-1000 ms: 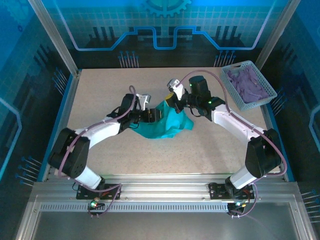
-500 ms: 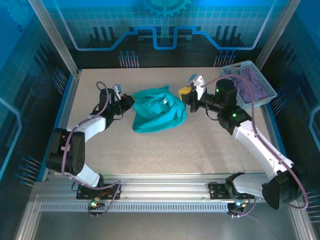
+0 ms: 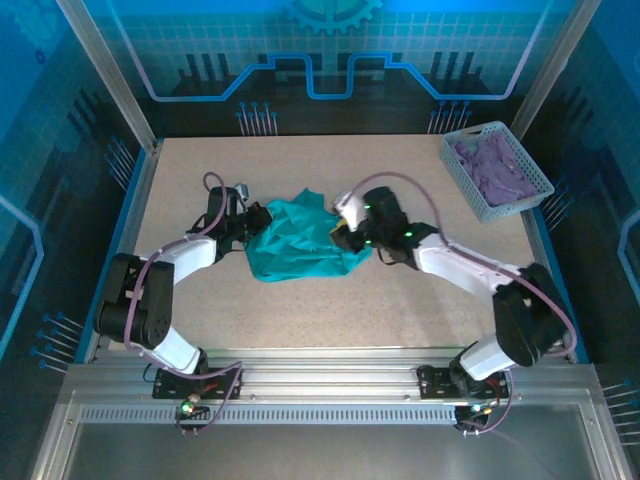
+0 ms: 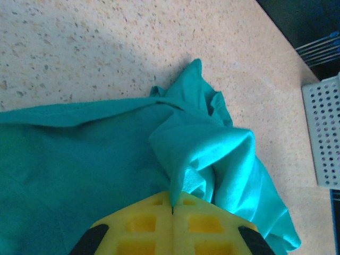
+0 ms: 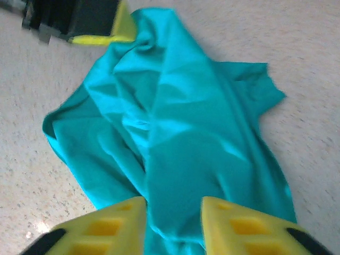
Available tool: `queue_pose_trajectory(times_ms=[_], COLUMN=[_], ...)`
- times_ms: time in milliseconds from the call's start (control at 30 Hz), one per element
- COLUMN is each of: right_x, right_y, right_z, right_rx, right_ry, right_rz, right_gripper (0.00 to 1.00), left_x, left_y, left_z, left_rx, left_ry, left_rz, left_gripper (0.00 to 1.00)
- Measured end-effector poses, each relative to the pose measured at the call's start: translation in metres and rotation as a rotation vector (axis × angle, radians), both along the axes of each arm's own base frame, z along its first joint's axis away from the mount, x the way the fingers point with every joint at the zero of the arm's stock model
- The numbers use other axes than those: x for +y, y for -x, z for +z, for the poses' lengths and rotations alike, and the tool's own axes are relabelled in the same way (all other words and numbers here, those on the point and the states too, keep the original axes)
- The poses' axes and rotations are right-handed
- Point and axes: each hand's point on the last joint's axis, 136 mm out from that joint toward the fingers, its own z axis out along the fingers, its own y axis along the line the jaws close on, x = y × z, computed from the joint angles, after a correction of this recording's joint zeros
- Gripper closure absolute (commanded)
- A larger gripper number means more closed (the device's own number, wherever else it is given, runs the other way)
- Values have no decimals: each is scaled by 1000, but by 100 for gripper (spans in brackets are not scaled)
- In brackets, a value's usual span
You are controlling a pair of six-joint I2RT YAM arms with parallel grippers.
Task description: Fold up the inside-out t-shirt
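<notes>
The inside-out t-shirt [image 3: 300, 243] lies crumpled in a teal heap at the middle of the table. My left gripper [image 3: 256, 218] is at its left edge, and the left wrist view shows its yellow jaws [image 4: 172, 206] shut on a pinched fold of the t-shirt [image 4: 79, 154]. My right gripper [image 3: 346, 236] hovers over the heap's right side. In the right wrist view it [image 5: 172, 208] stands open, with the t-shirt [image 5: 175, 122] spread below and between its fingers. The left gripper's yellow finger [image 5: 101, 38] shows at the shirt's far end.
A grey perforated basket [image 3: 520, 205] holding a purple cloth [image 3: 495, 165] stands at the back right corner; its wall [image 4: 324, 138] also shows in the left wrist view. Bare speckled tabletop [image 3: 400, 300] surrounds the shirt. Blue walls enclose the table.
My right gripper has opened, letting go of the shirt, and swung left and nearer over the heap. The left gripper stays shut on its fold and has shifted slightly right; the shirt is more spread out.
</notes>
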Motion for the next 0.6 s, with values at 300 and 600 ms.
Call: queue_pose_trajectory(times_ms=[300, 600], right_x=[25, 17], right_y=[-32, -47], right_z=[-60, -56], right_rx=[-48, -27], right_ry=[302, 299], right_rz=[-9, -35], right_gripper=[37, 100], left_x=[-2, -1], left_y=[5, 8], left_z=[-6, -10], left_rx=[19, 30], left_ry=[-25, -52], left_rz=[-21, -27], left_gripper=[96, 94])
